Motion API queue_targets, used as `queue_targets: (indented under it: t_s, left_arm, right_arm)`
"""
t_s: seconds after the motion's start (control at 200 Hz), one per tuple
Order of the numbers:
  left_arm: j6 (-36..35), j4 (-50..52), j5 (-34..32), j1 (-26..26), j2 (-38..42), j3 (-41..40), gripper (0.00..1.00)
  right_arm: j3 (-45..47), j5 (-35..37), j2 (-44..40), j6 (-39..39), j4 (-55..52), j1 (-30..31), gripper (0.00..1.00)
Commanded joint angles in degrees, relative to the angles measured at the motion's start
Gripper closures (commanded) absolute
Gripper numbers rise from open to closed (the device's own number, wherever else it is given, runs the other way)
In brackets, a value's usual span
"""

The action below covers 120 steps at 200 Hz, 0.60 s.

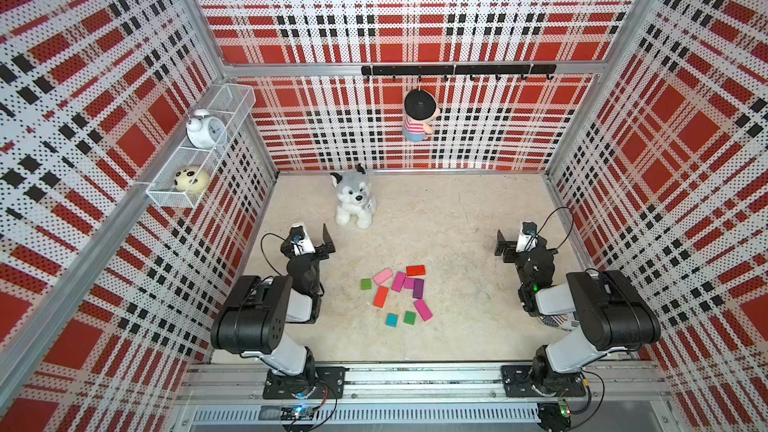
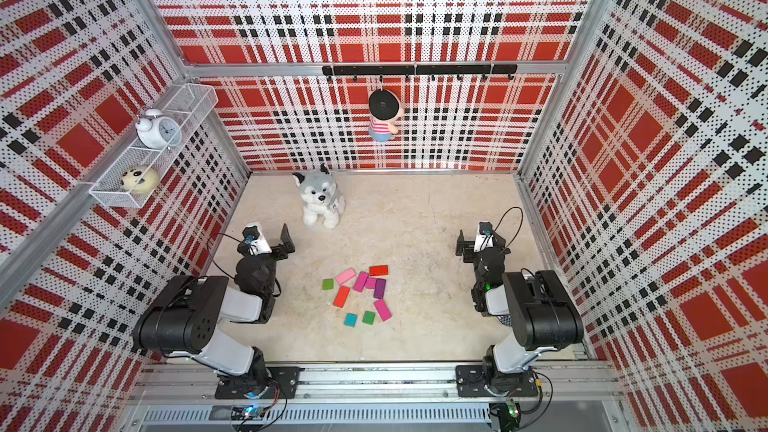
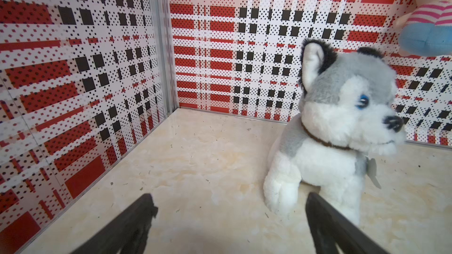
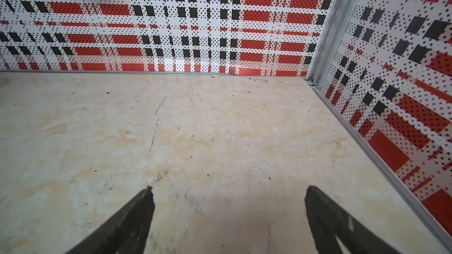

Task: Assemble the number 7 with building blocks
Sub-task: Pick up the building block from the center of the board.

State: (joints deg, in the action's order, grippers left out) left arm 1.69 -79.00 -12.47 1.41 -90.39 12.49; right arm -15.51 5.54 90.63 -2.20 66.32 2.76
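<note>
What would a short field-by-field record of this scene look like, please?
blocks: ten, in a loose cluster on the table, between the two arms
left gripper: open, empty, dog just ahead of it
right gripper: open, empty, over bare table
dog: sitting at the back, apart from the blocks
progress: blocks scattered, none lined up

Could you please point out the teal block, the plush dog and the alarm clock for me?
teal block (image 1: 391, 320): a top view, middle of its top face.
plush dog (image 3: 327, 164): left wrist view, its white chest.
alarm clock (image 1: 212, 130): a top view, its front face.
</note>
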Motion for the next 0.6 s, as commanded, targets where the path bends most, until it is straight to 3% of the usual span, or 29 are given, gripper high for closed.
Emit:
queue_targets:
  t_s: [0.0,0.596]
  left_arm:
    - [0.02,-0.28,-0.43,-0.11,-0.14,0.17,0.02]
    - [0.06,-0.28,-0.43,-0.05,-0.06,0.25,0.02]
  right_arm:
    - [-0.89,-0.71,-0.80,0.47,0.38,-0.04,0.00]
    - [-1.70,-3.70,-0.68,-0.82,-1.30,-1.89,0.00]
